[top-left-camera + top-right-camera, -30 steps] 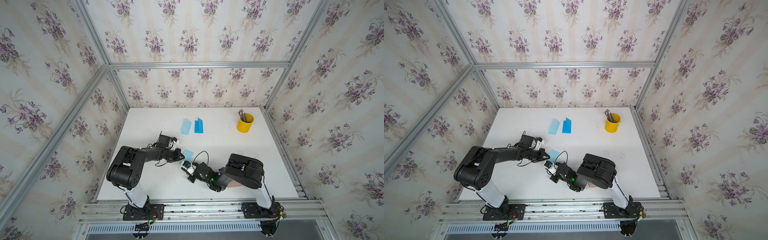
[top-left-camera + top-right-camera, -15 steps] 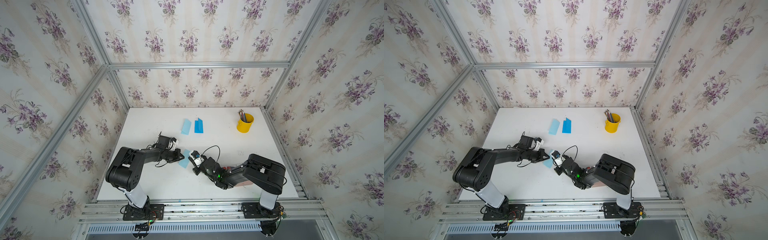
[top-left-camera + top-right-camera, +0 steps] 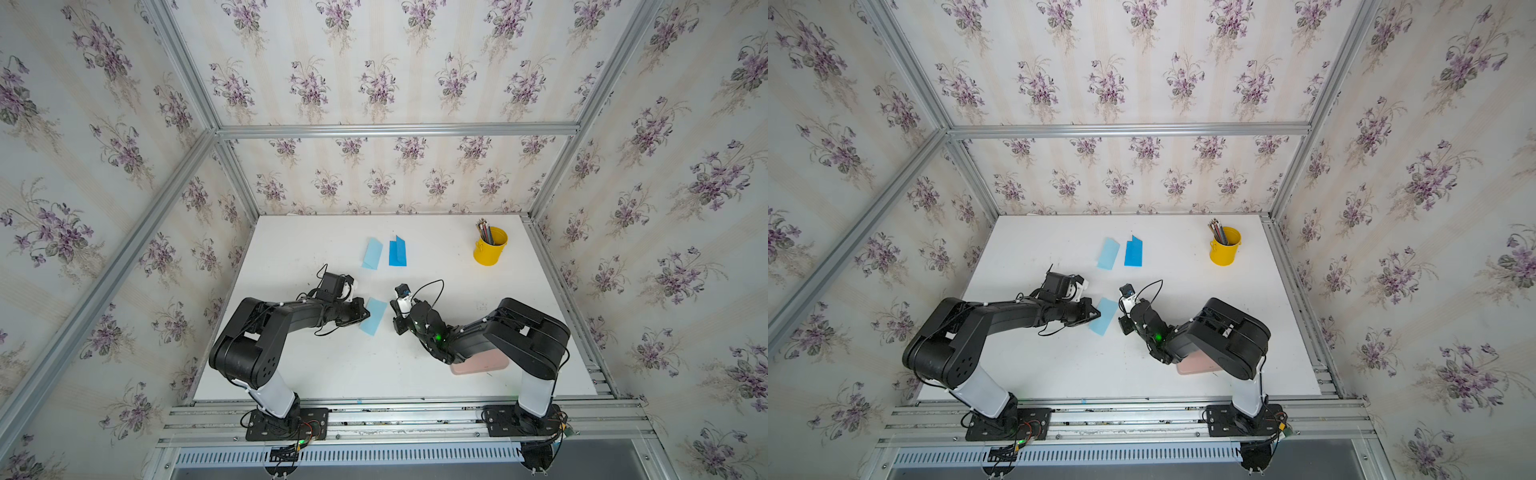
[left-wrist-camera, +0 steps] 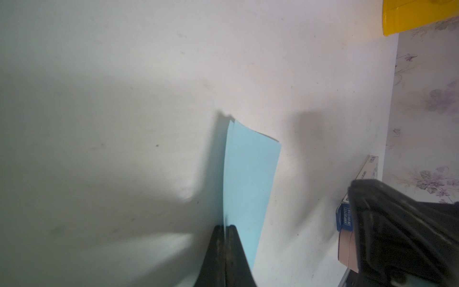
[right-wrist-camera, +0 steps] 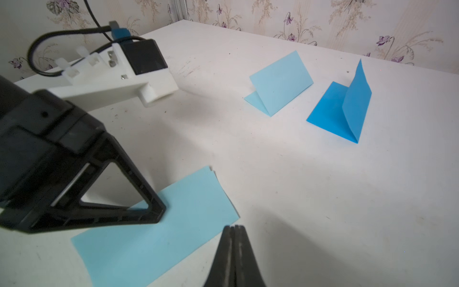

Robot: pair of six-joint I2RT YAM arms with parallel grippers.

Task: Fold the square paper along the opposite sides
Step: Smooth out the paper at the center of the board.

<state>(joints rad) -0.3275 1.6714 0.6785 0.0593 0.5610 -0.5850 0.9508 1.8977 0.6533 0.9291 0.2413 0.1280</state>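
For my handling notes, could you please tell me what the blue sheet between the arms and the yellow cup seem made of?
The blue sheet looks like thin matte paper: two layers show at one corner, no shine. The yellow cup looks like glossy painted metal or plastic; its smooth wall leaves that open.

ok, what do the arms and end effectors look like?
Left arm and right arm: black, with a white link above a black base plate. White wrist mounts carry black cameras and loose black cables. Left end effector and right end effector: black tapered fingers, the left's an open triangular frame. Green light on right arm.
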